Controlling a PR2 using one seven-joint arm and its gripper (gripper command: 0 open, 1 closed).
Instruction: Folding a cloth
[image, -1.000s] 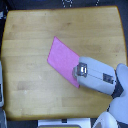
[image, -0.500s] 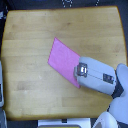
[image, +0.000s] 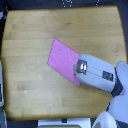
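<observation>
Exterior view: thin pink-magenta rectangular cloth (image: 64, 60) lies flat, unfolded on wooden counter (image: 30, 35), its corner under the grey hand (image: 77, 67); grip state can't tell, so fold prob. not begun.

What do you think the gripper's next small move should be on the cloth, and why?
Probably lift and carry the near edge toward the far corner. The gripper sits at the exterior view's right edge of the cloth, which lies flat and unfolded on the table; whether its fingers have closed cannot be seen.
</observation>
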